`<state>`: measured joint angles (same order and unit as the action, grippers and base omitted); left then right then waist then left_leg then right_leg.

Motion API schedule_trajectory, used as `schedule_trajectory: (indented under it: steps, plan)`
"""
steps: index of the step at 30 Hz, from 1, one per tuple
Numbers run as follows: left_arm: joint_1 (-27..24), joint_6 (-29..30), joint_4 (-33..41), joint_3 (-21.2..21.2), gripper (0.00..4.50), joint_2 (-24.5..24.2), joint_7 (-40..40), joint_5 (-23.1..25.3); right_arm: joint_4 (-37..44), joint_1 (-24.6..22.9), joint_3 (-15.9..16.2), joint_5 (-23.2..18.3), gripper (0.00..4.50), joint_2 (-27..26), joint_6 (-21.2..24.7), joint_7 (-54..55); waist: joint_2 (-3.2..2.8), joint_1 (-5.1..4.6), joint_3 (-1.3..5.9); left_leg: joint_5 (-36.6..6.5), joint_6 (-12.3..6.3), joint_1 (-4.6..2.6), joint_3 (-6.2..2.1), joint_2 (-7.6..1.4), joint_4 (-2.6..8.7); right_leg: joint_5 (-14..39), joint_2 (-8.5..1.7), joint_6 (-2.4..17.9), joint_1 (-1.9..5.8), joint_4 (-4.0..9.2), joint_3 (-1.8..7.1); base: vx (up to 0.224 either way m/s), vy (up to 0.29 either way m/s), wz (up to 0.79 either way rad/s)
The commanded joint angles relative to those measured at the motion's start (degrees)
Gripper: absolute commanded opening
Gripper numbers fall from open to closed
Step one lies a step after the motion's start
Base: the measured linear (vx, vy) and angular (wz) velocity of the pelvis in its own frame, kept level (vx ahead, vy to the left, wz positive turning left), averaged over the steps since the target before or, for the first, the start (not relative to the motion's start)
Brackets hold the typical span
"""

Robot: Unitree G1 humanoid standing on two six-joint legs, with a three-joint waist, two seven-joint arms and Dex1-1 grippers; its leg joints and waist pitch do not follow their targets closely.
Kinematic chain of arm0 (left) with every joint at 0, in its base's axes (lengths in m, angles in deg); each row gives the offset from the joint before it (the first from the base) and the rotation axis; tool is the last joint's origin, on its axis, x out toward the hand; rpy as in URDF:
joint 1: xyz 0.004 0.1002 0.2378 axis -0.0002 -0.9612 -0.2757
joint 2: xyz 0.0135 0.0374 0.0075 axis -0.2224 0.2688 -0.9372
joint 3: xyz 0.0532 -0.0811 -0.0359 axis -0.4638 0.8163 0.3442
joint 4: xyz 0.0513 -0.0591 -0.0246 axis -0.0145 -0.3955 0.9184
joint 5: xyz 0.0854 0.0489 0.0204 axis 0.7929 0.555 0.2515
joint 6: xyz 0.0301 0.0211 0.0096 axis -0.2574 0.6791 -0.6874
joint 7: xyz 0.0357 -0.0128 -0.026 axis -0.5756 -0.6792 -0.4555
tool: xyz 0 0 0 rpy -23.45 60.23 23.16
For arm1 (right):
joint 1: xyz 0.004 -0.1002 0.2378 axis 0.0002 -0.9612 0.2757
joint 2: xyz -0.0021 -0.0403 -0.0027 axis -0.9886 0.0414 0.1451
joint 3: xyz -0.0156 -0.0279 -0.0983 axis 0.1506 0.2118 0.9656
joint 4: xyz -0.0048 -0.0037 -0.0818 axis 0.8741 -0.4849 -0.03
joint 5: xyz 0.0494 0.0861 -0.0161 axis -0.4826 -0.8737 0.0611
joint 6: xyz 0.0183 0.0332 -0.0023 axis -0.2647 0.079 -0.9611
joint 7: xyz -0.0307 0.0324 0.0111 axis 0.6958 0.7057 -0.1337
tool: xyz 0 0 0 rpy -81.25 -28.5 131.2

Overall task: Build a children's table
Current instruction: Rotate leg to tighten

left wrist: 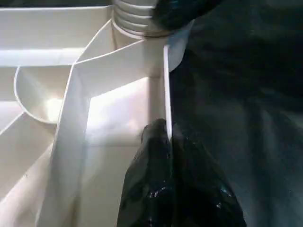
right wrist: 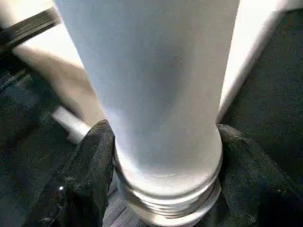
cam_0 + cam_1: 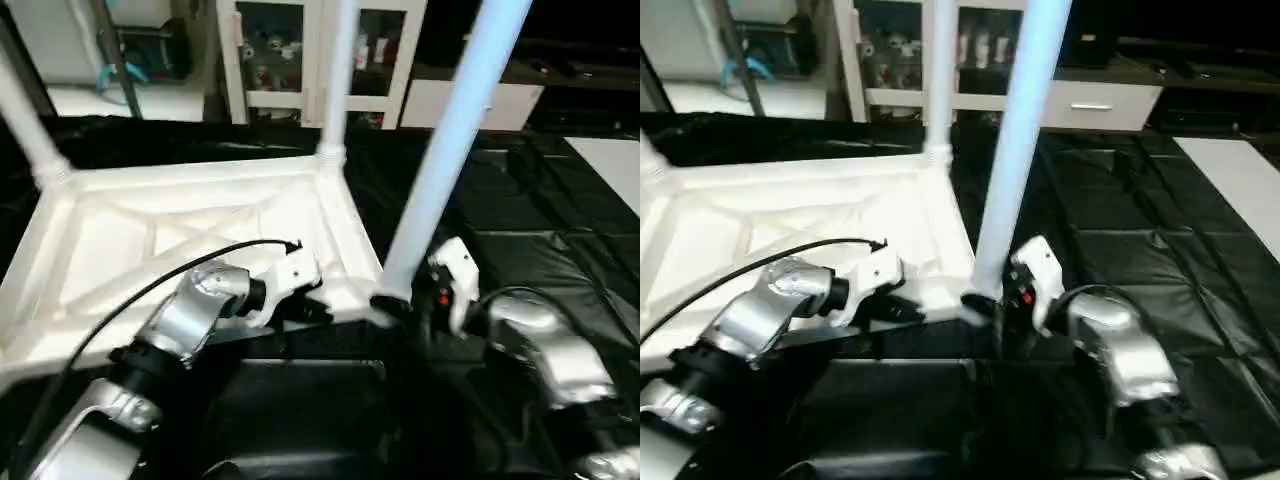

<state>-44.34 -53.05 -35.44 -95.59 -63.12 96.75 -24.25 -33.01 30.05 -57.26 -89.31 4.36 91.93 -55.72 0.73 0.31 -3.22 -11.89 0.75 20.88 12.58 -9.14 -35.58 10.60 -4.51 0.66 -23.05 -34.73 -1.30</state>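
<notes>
Lying upside down on the black table cover (image 3: 520,250): table top (image 3: 120,260). Left gripper (image 3: 305,300) pinching its near rim, fingers together. Right gripper (image 2: 156,184) clamping the near corner leg (image 3: 450,150) at its base.

one tabletop (image 3: 190,235), three upright legs (image 3: 455,150), two arms (image 3: 190,310)

White glass-door cabinet (image 3: 300,60), white drawer unit (image 3: 1100,105), pale floor (image 3: 120,100)
</notes>
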Motion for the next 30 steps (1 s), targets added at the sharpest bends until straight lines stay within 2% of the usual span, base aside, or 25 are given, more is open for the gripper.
schedule_trajectory:
  steps: [1,2,3,5,7,8,10,12,13,14,15,16,17,19,20,22,23,25,27,28,29,30]
  plan:
    - [-0.3,0.5,-0.5,-1.5,0.0,3.9,-1.6,-1.9,-3.9,1.2,0.8,2.3,2.76,-1.6,-0.1,4.8,0.6,-0.24,2.81,-22.3,2.76,-1.08,-3.68,-3.77,5.48,31.7,-4.34,7.4,0.78,5.92,1.61,0.0,0.0,0.0]
    - [0.4,1.5,-1.3,-1.0,0.0,5.3,-4.0,-1.5,-7.1,3.0,0.2,3.3,2.75,-3.6,-1.1,9.3,0.6,-0.27,2.77,-22.6,2.54,-1.19,-3.64,-3.73,5.43,32.1,-4.28,7.2,0.67,6.09,1.61,0.0,0.0,0.0]
    - [0.9,2.1,-1.9,-0.5,0.0,6.3,-5.5,-1.3,-9.5,4.3,-0.4,4.1,2.75,-4.9,-1.9,12.3,0.28,-0.51,2.72,-23.3,2.59,-1.37,-3.71,-3.7,5.42,32.5,-4.27,7.4,0.44,6.24,1.55,0.0,0.0,0.0]
    - [2.3,4.1,-3.5,1.0,0.0,9.3,-11.1,-0.4,-15.7,7.8,-1.5,5.4,2.75,-8.2,-4.2,19.6,0.21,-1.3,2.8,-24.4,3.37,-1.09,-4.06,-3.68,5.64,32.4,-4.25,7.5,0.66,6.23,1.04,0.0,0.0,0.0]
    - [3.8,6.4,-5.3,3.5,0.0,13.1,-17.7,-0.2,-22.7,11.6,-3.1,5.4,2.75,-11.5,-6.4,25.9,-0.13,-2.06,2.89,-26.6,3.63,-1.07,-4.42,-3.77,5.87,30.0,-4.46,8.1,0.94,6.34,0.2,0.0,0.0,0.0]
    - [4.2,6.9,-5.8,4.1,0.0,14.1,-19.2,-0.1,-24.6,12.7,-3.7,5.3,2.75,-12.4,-7.0,27.8,-0.11,-2.22,2.92,-27.1,3.64,-0.99,-4.48,-3.68,5.93,29.5,-4.35,8.1,1.14,6.44,-0.08,0.0,0.0,0.0]
    - [5.1,6.8,-7.1,4.9,0.0,16.3,-23.1,0.3,-29.0,15.4,-5.0,4.8,2.75,-14.8,-8.1,31.4,0.2,-2.21,3.16,-27.0,2.97,-0.91,-4.44,-3.82,6.09,26.1,-4.65,8.4,1.37,6.51,-0.39,0.0,0.0,0.0]
    - [5.5,6.0,-7.9,5.0,0.0,17.4,-25.3,0.8,-32.2,17.7,-5.2,5.0,2.74,-16.6,-9.7,33.2,0.08,-1.85,3.25,-26.3,2.33,-1.28,-3.94,-3.71,6.01,23.2,-4.71,9.4,0.94,6.52,-0.1,0.0,0.0,0.0]
    - [5.5,6.0,-7.9,5.0,0.0,17.4,-25.3,0.8,-32.2,17.7,-5.2,5.0,2.74,-16.6,-9.7,33.2,0.09,-1.82,3.17,-26.3,2.15,-1.27,-3.88,-3.65,6.0,23.2,-4.69,9.5,0.88,6.56,-0.09,0.0,0.0,0.0]
    - [5.4,5.9,-8.0,5.1,0.0,17.4,-25.3,1.0,-33.8,19.0,-5.4,5.1,2.74,-17.5,-10.9,33.6,0.9,-1.82,3.19,-25.9,1.72,-1.14,-3.71,-3.62,5.98,23.5,-4.71,9.3,1.0,6.67,-0.15,0.0,0.0,0.0]
    - [5.3,5.9,-8.0,5.3,0.0,17.4,-25.1,1.2,-35.6,20.4,-6.1,4.9,2.74,-18.4,-12.2,33.7,0.96,-1.74,3.22,-25.1,1.23,-1.07,-3.75,-3.61,5.86,24.4,-4.99,9.2,1.05,6.6,-0.06,0.0,0.0,0.0]
    - [5.1,6.2,-7.8,5.5,0.0,17.2,-24.9,1.3,-36.3,20.9,-6.3,5.0,2.74,-18.6,-12.9,33.5,0.7,-1.72,3.13,-24.5,1.0,-0.85,-3.87,-3.65,5.86,25.5,-5.18,8.9,1.19,6.61,-0.1,0.0,0.0,0.0]
    - [5.0,6.7,-7.6,5.7,0.0,17.1,-24.9,1.3,-37.4,21.5,-6.4,5.4,2.74,-18.7,-13.9,33.7,0.91,-1.75,3.12,-24.3,0.95,-0.81,-3.89,-3.7,5.85,26.2,-5.18,8.5,1.15,6.62,-0.14,0.0,0.0,0.0]
    - [4.6,7.1,-7.2,5.9,0.0,16.4,-24.6,1.4,-37.8,22.0,-6.5,5.5,2.74,-18.7,-15.5,32.1,0.84,-1.6,3.04,-24.4,0.88,-0.9,-3.83,-3.76,5.94,26.4,-5.12,8.2,1.01,6.7,-0.13,0.0,0.0,0.0]
    - [4.5,7.2,-7.2,5.9,0.0,16.0,-24.5,1.4,-37.6,22.0,-7.0,4.8,3.3,-18.8,-16.2,30.5,0.84,-1.64,2.99,-24.6,0.9,-0.93,-3.83,-3.77,5.98,26.3,-5.03,8.2,0.93,6.68,-0.12,0.0,0.0,0.0]
    - [4.2,7.1,-7.1,5.8,0.0,15.4,-24.3,1.4,-36.4,21.7,-7.6,3.7,3.44,-18.6,-16.9,28.1,0.8,-1.62,3.01,-25.2,0.7,-1.08,-3.78,-3.83,6.0,26.1,-5.0,8.3,0.86,6.69,-0.04,0.0,0.0,0.0]
    - [4.0,7.0,-7.1,5.6,0.0,14.9,-24.0,1.4,-34.6,21.3,-7.5,3.2,3.5,-18.3,-17.0,26.3,0.8,-1.65,2.97,-25.1,0.65,-0.91,-3.81,-3.84,6.1,25.7,-4.94,8.5,0.93,6.62,-0.08,0.0,0.0,0.0]
    - [3.9,7.0,-6.9,5.4,0.0,14.6,-23.5,1.3,-33.4,20.9,-7.3,3.1,3.79,-18.0,-17.0,25.5,0.8,-1.56,2.97,-24.9,0.71,-0.96,-3.76,-3.91,6.15,25.2,-4.95,8.8,0.9,6.61,-0.01,0.0,0.0,0.0]
    - [3.2,6.0,-6.2,4.9,0.0,13.7,-21.0,1.3,-29.0,19.5,-7.1,2.2,3.92,-16.5,-16.4,22.4,0.86,-1.31,2.93,-24.5,0.34,-1.02,-3.62,-3.91,6.17,24.9,-4.97,8.8,0.91,6.7,0.1,0.0,0.0,0.0]
    - [2.3,5.1,-5.0,4.0,0.0,12.3,-17.2,1.0,-23.4,17.4,-6.4,1.2,3.99,-14.3,-14.2,18.4,0.86,-1.31,3.07,-23.6,0.02,-0.97,-3.56,-3.94,6.13,24.1,-5.04,9.2,1.0,6.54,0.27,0.0,0.0,0.0]
    - [1.7,3.7,-4.3,3.1,0.0,11.4,-14.8,0.9,-20.7,16.3,-5.8,0.5,4.11,-13.1,-12.3,16.1,0.81,-1.06,3.04,-22.6,-0.38,-0.75,-3.61,-3.94,6.24,23.3,-5.02,9.1,1.39,6.6,0.26,0.0,0.0,0.0]
    - [1.3,2.6,-3.9,2.5,0.0,10.7,-13.1,0.9,-19.0,15.5,-5.4,0.0,4.23,-12.4,-11.0,14.6,0.88,-0.8,3.15,-20.5,-1.12,-0.65,-3.34,-4.03,6.23,21.0,-4.97,9.4,1.37,6.32,0.51,0.0,0.0,0.0]
